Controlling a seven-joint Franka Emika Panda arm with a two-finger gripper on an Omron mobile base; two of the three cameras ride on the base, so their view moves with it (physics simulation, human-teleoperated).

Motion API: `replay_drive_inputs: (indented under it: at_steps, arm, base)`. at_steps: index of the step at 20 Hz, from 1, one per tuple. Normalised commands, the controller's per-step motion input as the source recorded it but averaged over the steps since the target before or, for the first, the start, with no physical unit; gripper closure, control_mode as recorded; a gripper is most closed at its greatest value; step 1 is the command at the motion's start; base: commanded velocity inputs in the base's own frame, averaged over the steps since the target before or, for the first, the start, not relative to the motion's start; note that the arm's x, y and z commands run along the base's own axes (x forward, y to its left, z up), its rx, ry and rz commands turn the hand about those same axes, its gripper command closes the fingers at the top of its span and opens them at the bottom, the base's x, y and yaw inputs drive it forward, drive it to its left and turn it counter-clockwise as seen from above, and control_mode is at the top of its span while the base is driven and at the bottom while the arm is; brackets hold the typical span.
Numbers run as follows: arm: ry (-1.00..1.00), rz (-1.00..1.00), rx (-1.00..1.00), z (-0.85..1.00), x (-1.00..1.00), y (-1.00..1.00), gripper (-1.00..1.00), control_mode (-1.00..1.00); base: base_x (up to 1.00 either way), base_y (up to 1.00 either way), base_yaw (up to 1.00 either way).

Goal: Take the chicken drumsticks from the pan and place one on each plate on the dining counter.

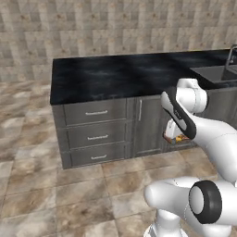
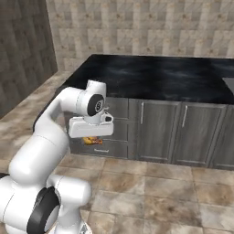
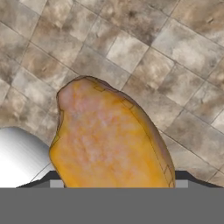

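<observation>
Gripper [image 2: 93,139] clamped on golden-orange chicken drumstick [image 3: 109,140], hanging over tiled floor [image 3: 144,52] before grey wall cabinets [image 1: 97,127].

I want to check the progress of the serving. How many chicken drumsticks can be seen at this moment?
1. A golden-orange chicken drumstick is held in the gripper, above the tiled floor in front of the cabinets. A second one may be elsewhere, outside these views.
</observation>
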Motion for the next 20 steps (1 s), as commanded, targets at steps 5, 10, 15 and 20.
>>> replay_drive_inputs:
  at_steps: [5,10,15,20]
  arm:
    - [0.0,0.0,0.0,0.0,0.0,0.0,1.0,1.0]
    - [0.0,0.0,0.0,0.0,0.0,0.0,1.0,1.0]
    - [0.0,0.0,0.0,0.0,0.0,0.0,1.0,1.0]
    - [0.0,0.0,0.0,0.0,0.0,0.0,1.0,1.0]
  base:
    - [0.44,1.0,-0.04]
    - [0.45,1.0,-0.04]
    - [0.45,1.0,-0.03]
    - [0.46,1.0,-0.02]
